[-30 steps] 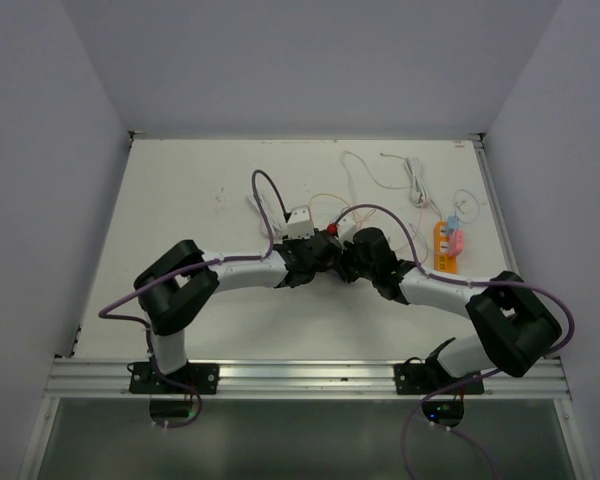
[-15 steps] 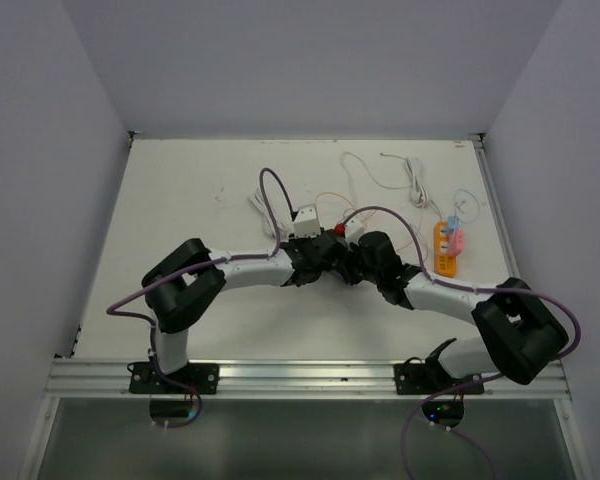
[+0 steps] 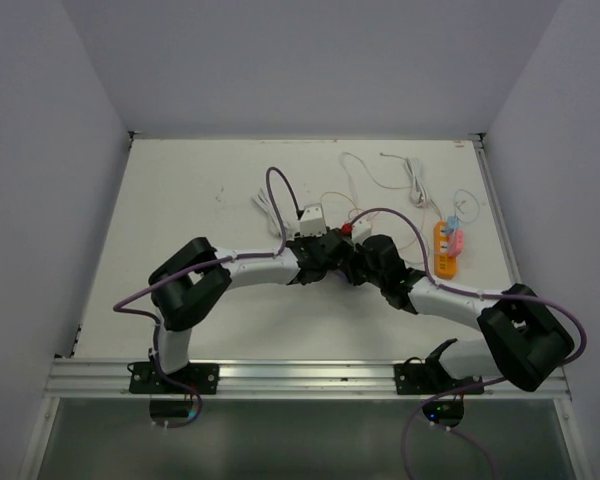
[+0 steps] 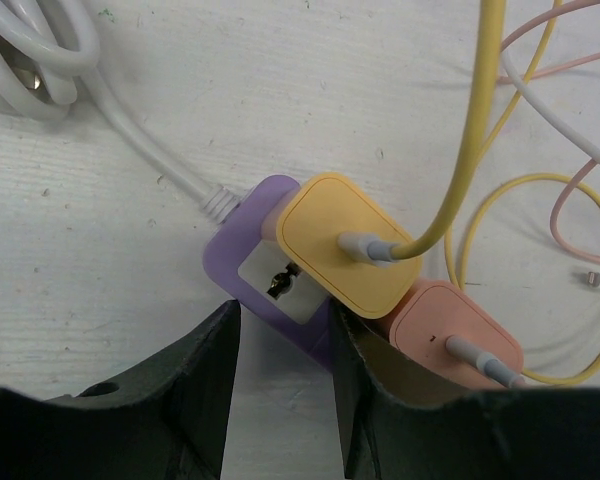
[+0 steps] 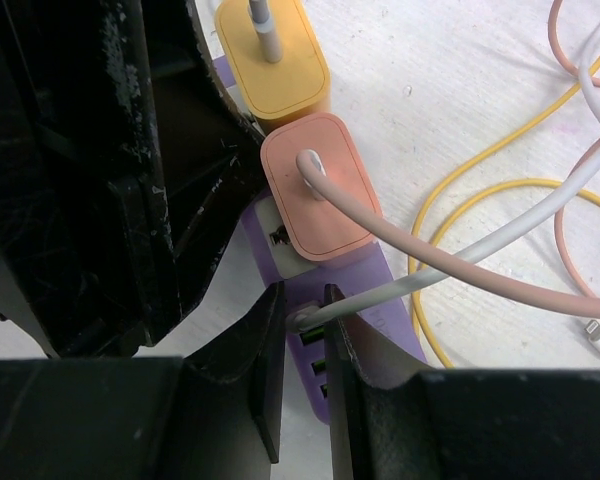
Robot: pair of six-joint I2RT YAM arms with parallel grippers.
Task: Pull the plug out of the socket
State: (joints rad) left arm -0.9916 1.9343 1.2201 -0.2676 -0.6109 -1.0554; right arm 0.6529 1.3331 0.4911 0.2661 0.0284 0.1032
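A purple socket strip (image 4: 245, 240) lies on the white table with a yellow plug (image 4: 345, 245) and a pink plug (image 4: 450, 325) pushed into it. My left gripper (image 4: 280, 330) is part open at the strip's cord end: its fingertips stand apart, and bare table shows between them. In the right wrist view my right gripper (image 5: 305, 330) is shut on a small white plug (image 5: 305, 318) seated in a port of the socket strip (image 5: 370, 290). Its white cable (image 5: 460, 260) runs off to the right. From above, both grippers (image 3: 330, 250) (image 3: 360, 255) meet over the strip and hide it.
The strip's thick white cord (image 4: 150, 150) coils at upper left. Yellow and pink cables (image 5: 480, 190) loop on the table to the right. An orange power strip (image 3: 443, 247) with pink plugs lies at the right, and a white cable (image 3: 415, 180) lies further back. The left arm's black body (image 5: 110, 170) crowds the strip's left side.
Both arms have stretched a little farther from their bases and slightly to the right, the red and white parts on their wrists moving with them. The left jaws have narrowed slightly.
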